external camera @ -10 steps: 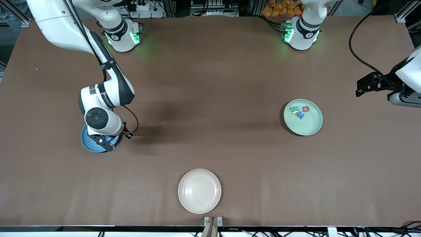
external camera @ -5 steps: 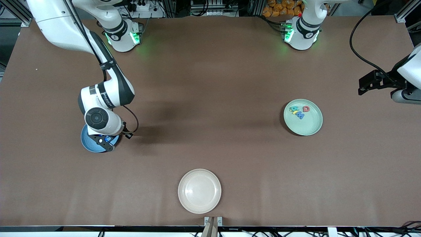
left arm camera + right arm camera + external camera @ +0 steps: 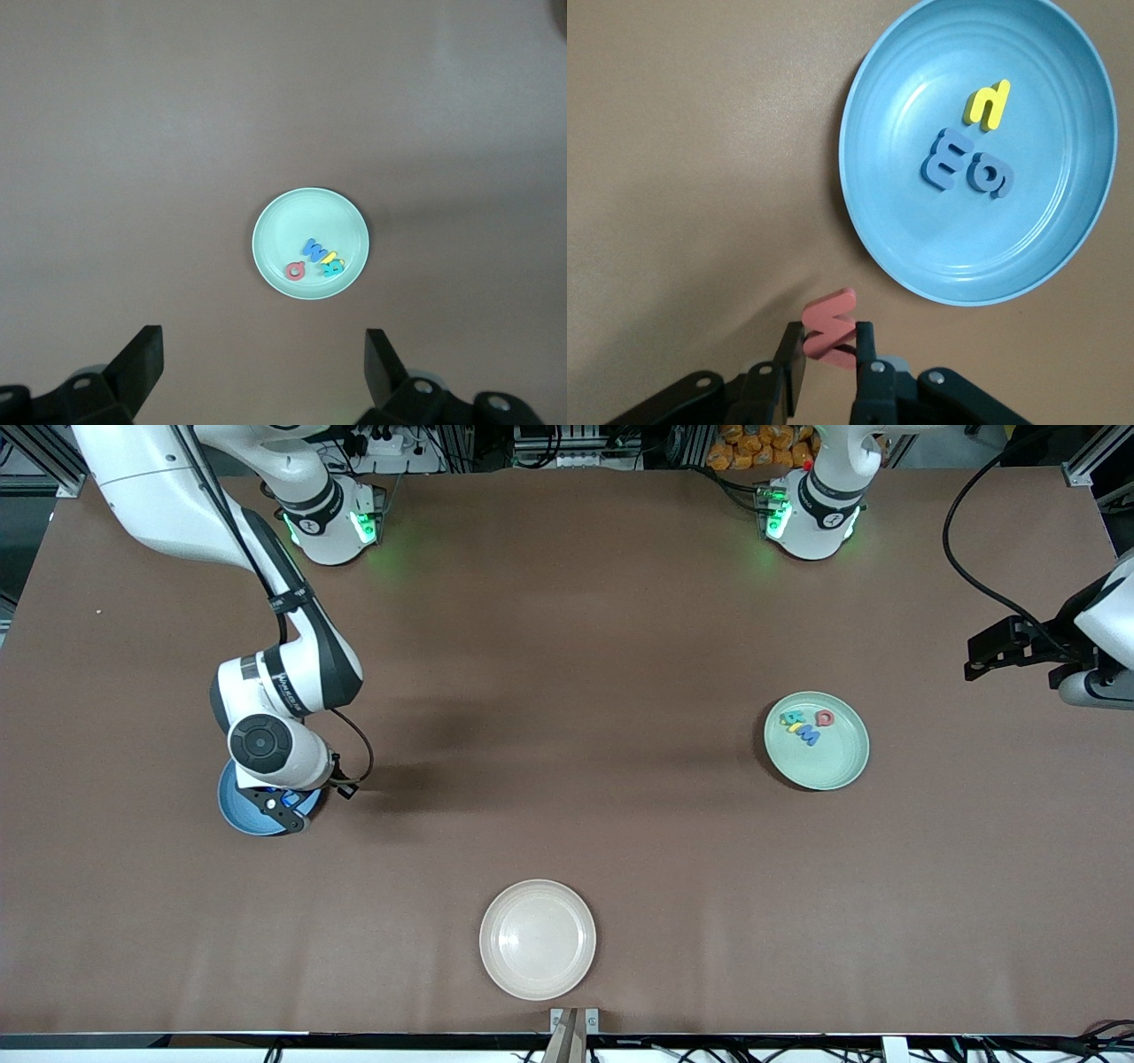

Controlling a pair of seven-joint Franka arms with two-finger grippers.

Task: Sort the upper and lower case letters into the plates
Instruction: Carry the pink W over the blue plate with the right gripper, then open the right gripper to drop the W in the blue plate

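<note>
My right gripper (image 3: 830,341) is shut on a red zigzag letter (image 3: 830,324), held up just outside the rim of the blue plate (image 3: 1028,230). That plate holds a yellow letter (image 3: 987,104) and two blue letters (image 3: 950,159). In the front view the right arm covers most of the blue plate (image 3: 235,812). The mint green plate (image 3: 833,766) lies toward the left arm's end and holds red (image 3: 825,717), blue (image 3: 808,735), teal and yellow letters. My left gripper (image 3: 263,335) hangs open and empty high above the table, with the green plate (image 3: 283,230) below it.
A cream-beige plate (image 3: 538,939) with nothing in it sits near the table's front edge, nearer to the front camera than both other plates. Bare brown table lies between the plates.
The left arm has drawn a little farther toward its end of the table. The right arm holds still with the red letter.
</note>
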